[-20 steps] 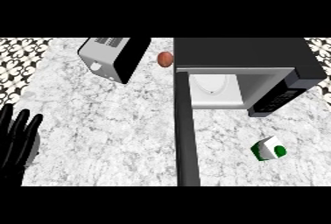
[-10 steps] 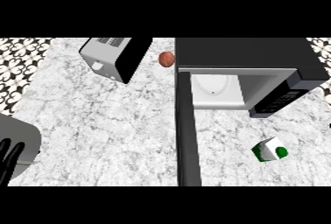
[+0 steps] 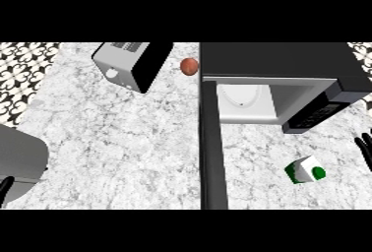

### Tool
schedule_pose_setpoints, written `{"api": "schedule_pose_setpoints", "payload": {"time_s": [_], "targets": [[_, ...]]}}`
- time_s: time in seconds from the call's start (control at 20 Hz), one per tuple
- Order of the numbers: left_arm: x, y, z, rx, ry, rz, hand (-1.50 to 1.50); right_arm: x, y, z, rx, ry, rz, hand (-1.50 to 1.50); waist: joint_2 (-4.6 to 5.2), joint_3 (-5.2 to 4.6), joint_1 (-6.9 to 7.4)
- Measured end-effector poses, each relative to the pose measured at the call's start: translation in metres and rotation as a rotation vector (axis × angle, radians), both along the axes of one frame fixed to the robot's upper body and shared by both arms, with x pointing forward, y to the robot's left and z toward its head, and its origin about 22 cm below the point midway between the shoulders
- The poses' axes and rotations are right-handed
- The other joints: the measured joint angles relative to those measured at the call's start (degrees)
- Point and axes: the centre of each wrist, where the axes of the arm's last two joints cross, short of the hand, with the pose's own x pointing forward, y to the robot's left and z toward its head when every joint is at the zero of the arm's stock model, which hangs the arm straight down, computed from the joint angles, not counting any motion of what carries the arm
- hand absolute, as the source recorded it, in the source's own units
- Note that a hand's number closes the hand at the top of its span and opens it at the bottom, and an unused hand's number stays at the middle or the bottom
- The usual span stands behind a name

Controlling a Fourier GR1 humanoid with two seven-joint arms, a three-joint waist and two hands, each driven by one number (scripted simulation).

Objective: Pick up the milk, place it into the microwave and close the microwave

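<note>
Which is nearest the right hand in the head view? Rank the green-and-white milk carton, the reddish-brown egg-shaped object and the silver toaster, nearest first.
From the right hand at the view's right edge:
1. Green-and-white milk carton, just left of it on the counter.
2. Reddish-brown egg-shaped object, far back, beside the microwave.
3. Silver toaster, back left.

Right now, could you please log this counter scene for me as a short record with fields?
milk: white-and-green carton, on the counter in front of the microwave, untouched
microwave: door open, swung toward the viewer
right hand: at the right edge, just fingers showing, beside the milk, apart from it
left hand: barely visible, lower left corner
toaster: back left
brown egg-shaped object: between toaster and microwave
</note>
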Motion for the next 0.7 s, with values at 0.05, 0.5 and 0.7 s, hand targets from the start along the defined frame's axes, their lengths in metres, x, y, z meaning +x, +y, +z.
{"api": "schedule_pose_setpoints", "payload": {"time_s": [0.05,0.5,0.7], "targets": [[-0.002,0.000,-0.002,-0.006,-0.004,-0.001,-1.50,0.001,-0.003,-0.007,-0.007,0.012,-0.011,-1.50,0.00,0.00,0.03],[-0.022,0.012,-0.009,0.000,0.010,-0.008,-1.50,0.006,-0.023,-0.075,-0.056,0.099,-0.070,-1.50,0.06,0.06,0.43],[-0.031,0.017,-0.011,-0.005,0.013,-0.008,-1.50,0.007,-0.029,-0.101,-0.075,0.124,-0.068,-1.50,0.09,0.09,0.64]]}}
